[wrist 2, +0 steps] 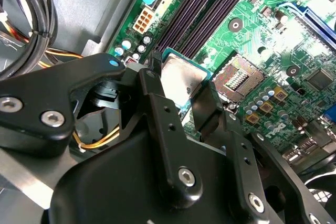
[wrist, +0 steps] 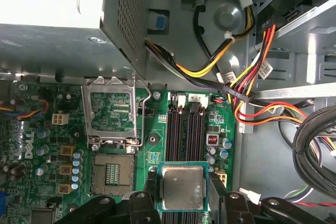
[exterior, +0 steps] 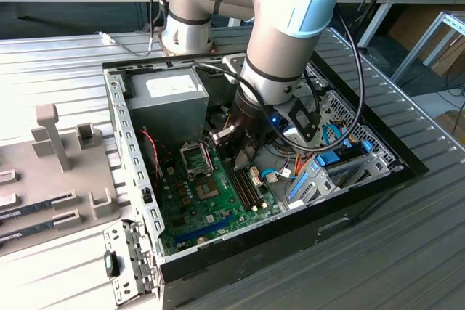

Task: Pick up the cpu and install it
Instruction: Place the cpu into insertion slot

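Observation:
The cpu (wrist: 182,186) is a small square chip with a dull grey metal top and a thin green rim. My gripper (wrist: 182,195) is shut on it, one black finger (wrist: 148,188) on each side. The second wrist view shows the same hold: the cpu (wrist 2: 181,80) sits tilted between the black fingers (wrist 2: 157,103) of the gripper (wrist 2: 185,100), above the green motherboard (wrist 2: 262,30). The cpu hangs over the memory slots (wrist: 186,124), beside the bare socket (wrist: 112,174), whose metal lid frame (wrist: 113,111) stands open. In the exterior view the gripper (exterior: 236,144) is low inside the open computer case, just at the exterior view's right of the socket (exterior: 196,159).
A grey power-supply box (exterior: 163,96) fills the back of the case (exterior: 290,223) close to the socket. Bundles of yellow, red and black cables (wrist: 236,77) run beside the memory slots. Drive bays with blue clips (exterior: 334,161) lie at the exterior view's right. A grey fixture tray (exterior: 58,172) sits outside the case.

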